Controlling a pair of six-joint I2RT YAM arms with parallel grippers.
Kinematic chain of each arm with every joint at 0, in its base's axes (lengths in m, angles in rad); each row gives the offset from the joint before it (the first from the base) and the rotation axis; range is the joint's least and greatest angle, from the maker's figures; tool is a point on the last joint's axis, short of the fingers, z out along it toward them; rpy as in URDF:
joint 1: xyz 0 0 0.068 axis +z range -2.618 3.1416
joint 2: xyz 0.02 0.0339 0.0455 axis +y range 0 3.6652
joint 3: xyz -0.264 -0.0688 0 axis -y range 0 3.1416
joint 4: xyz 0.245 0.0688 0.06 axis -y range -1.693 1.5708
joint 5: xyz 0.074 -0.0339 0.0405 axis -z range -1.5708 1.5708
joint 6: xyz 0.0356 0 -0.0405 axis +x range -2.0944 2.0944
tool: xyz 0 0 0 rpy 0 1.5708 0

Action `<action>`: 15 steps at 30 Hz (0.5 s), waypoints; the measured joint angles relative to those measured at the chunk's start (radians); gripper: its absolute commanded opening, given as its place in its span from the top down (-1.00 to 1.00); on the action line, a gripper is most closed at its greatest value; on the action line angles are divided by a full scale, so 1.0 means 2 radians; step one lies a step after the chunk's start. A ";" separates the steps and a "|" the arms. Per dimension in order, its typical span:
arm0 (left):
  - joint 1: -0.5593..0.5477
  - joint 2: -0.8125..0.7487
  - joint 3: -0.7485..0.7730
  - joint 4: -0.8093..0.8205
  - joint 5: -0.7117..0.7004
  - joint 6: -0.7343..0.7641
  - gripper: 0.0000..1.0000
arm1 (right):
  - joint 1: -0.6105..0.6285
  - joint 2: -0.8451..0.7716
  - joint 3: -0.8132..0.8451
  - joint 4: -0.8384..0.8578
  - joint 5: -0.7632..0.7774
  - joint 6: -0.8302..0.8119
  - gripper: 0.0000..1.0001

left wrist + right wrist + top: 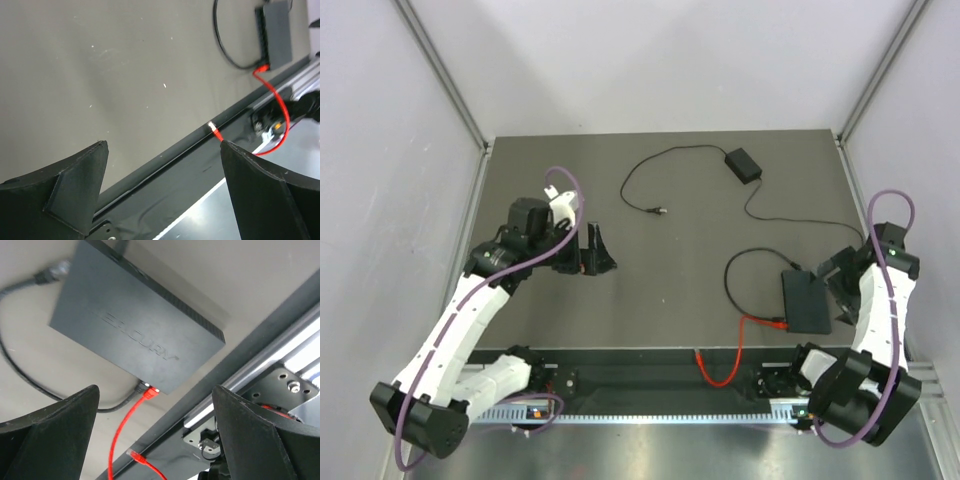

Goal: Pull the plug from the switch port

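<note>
1. The black box (807, 302) lay flat on the surface (670, 300), near the right front corner. The right end effector (838, 293) was just beside it.
2. The port was in the box's edge, close to a corner. A red plug (150, 391) sat in it, & a black cord (727, 283) went into the box right next to it.
3. The right end effector was spread wide & held nothing. In its wrist view the red plug showed about midway btw the two fingers, but nothing touched it.
4. The left end effector (592, 252) was spread wide & empty too. It hung well apart from the box, over the left side of the surface.
5. Step, I think: lining up to grab. No pull had begun, since the plug sat in the port.
6. Nxt move prob. needs the right fingers brought down onto the plug's hard body, not the thin red cord (720, 372). Then squeeze & pull straight out, away from the box.
7. The box looked light, so it might slide along w/ the plug. The left arm might have to come over & hold it down.
8. Care: the black cord was v. close, so it could get pinched by mistake.
</note>
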 measured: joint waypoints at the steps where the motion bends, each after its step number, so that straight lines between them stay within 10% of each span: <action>1: -0.008 0.005 0.004 -0.002 -0.003 0.007 -0.97 | 0.000 -0.007 -0.009 -0.002 0.000 0.002 -0.92; 15: -0.063 0.066 0.042 -0.011 -0.009 0.046 -0.89 | 0.000 -0.041 -0.037 -0.069 0.038 0.031 -0.89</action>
